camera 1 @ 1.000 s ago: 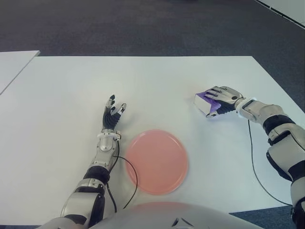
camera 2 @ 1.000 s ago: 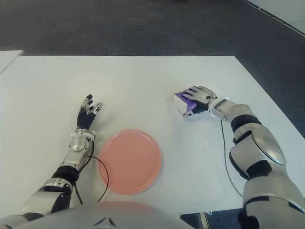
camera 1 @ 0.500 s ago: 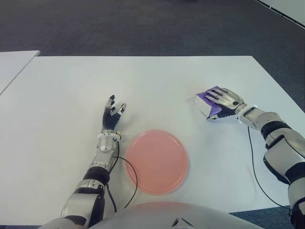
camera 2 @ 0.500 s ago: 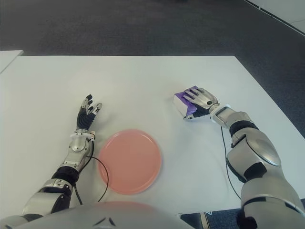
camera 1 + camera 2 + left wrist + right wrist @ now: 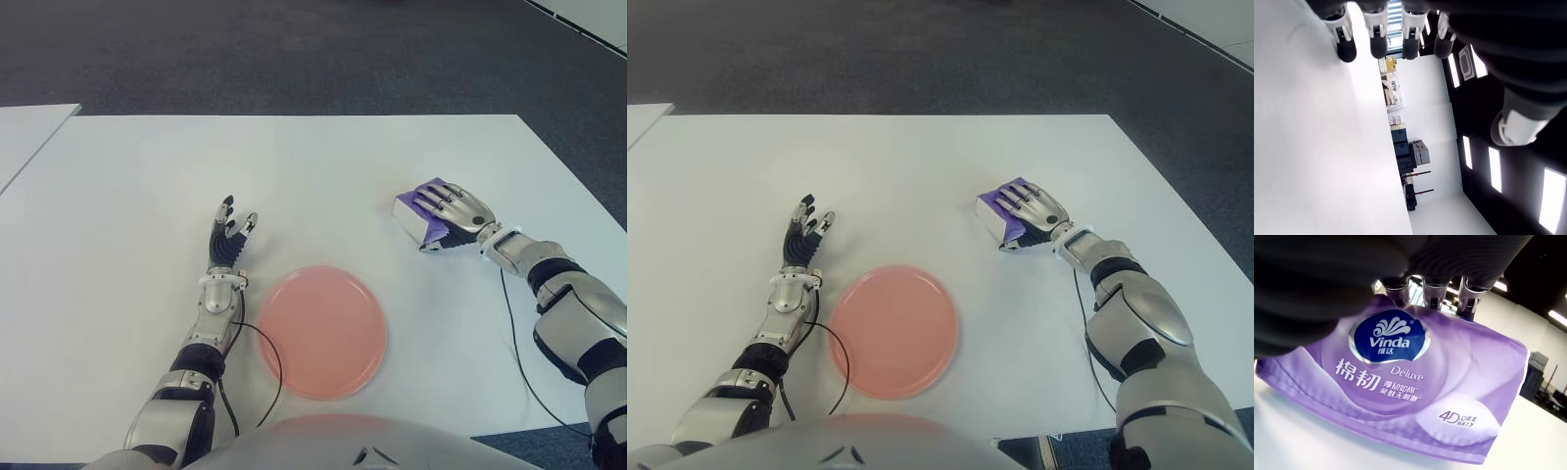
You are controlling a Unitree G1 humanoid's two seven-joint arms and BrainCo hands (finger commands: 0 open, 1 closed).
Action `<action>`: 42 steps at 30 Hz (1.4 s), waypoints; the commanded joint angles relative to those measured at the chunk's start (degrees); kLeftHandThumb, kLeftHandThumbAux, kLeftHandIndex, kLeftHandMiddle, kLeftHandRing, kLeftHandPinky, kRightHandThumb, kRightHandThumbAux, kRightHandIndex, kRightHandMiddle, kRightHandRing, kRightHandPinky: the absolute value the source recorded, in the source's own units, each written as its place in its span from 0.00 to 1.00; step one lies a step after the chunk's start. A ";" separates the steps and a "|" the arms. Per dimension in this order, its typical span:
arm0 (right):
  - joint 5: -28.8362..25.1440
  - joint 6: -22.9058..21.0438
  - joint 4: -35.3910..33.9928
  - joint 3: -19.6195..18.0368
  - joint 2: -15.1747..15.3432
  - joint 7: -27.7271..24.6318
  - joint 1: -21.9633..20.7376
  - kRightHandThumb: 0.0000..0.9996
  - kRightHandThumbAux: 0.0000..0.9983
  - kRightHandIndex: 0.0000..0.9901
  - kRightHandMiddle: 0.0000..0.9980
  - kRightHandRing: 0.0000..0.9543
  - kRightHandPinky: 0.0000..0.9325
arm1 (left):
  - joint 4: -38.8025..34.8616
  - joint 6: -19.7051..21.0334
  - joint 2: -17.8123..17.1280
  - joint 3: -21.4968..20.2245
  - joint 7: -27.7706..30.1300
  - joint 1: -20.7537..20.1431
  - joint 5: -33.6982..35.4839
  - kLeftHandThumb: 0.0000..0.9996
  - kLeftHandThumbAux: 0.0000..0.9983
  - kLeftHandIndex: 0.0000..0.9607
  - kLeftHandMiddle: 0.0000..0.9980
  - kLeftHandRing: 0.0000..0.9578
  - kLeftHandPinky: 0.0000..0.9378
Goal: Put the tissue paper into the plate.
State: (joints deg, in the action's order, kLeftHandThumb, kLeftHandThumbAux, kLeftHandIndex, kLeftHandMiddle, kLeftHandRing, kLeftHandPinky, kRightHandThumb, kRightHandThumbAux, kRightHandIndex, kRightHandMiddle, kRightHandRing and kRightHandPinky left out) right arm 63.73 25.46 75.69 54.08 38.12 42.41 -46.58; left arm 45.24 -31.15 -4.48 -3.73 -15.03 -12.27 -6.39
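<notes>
Since a second ago your right hand (image 5: 453, 213) has slid the tissue paper (image 5: 417, 211) slightly toward the plate (image 5: 321, 331), fingers draped over its top, pack on the table (image 5: 127, 196). That hold could let it slip when lifted. Your left hand (image 5: 227, 240) lies open beside the plate.

A white table (image 5: 323, 166) fills most of both eye views, and a dark grey carpeted floor (image 5: 294, 54) runs beyond its far edge. The corner of a second white table (image 5: 24, 132) shows at the left, set apart from the main one by a narrow gap. A thin black cable (image 5: 263, 367) loops on the tabletop near the front edge, and another black cable (image 5: 519, 343) trails across the surface on the right side.
</notes>
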 commanded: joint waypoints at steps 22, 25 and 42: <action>1.60 0.36 1.80 3.82 -3.99 -3.31 6.48 0.61 0.37 0.00 0.00 0.00 0.00 | 1.51 0.44 -0.33 -0.06 -1.93 3.10 -1.19 0.00 0.52 0.00 0.00 0.00 0.00; 0.78 0.25 1.83 3.41 -4.21 -2.98 6.77 0.61 0.39 0.00 0.00 0.00 0.00 | 1.43 0.40 -0.43 -0.01 -1.96 3.23 -1.23 0.00 0.52 0.00 0.00 0.00 0.00; -2.91 0.18 2.07 1.73 -5.28 -2.37 8.11 0.61 0.46 0.00 0.00 0.00 0.00 | 1.84 -0.77 -0.84 -0.13 -2.35 3.77 -1.63 0.00 0.50 0.00 0.00 0.00 0.00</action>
State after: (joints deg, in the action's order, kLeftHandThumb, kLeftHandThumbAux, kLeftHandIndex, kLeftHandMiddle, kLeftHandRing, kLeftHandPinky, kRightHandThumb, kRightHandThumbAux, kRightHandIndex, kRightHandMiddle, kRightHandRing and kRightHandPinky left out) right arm 58.23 24.60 76.63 53.27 36.75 43.55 -44.73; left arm 45.05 -33.34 -5.23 -3.81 -16.80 -11.05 -7.50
